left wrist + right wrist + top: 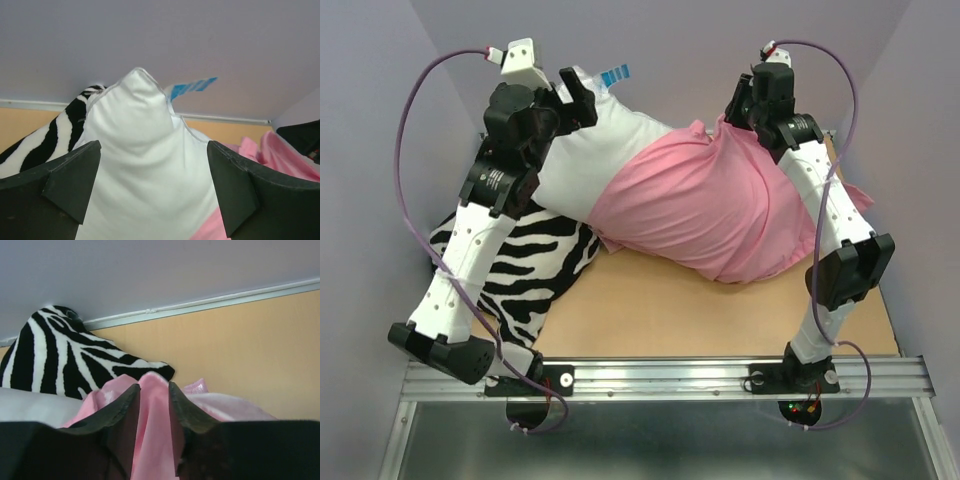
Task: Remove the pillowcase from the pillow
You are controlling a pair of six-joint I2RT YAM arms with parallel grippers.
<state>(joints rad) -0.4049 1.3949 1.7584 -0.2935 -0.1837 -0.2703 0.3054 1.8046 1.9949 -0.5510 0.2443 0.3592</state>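
Note:
The white pillow (590, 160) lies across the back of the table, its blue-and-white tag (617, 75) at the far left corner. The pink pillowcase (710, 210) covers its right half, matte side out and bunched. My left gripper (578, 100) is open, its fingers straddling the bare white pillow corner (145, 150) below the tag (192, 87). My right gripper (735, 118) is shut on a raised fold of the pillowcase (152, 440) at the case's far edge. The pillow also shows in the right wrist view (25, 407).
A black-and-white zebra-striped cloth (535, 260) lies at the left under the white pillow and the left arm; it also shows in the right wrist view (55, 355). The tan table (720, 320) is bare at the front. Grey walls close in at the back and sides.

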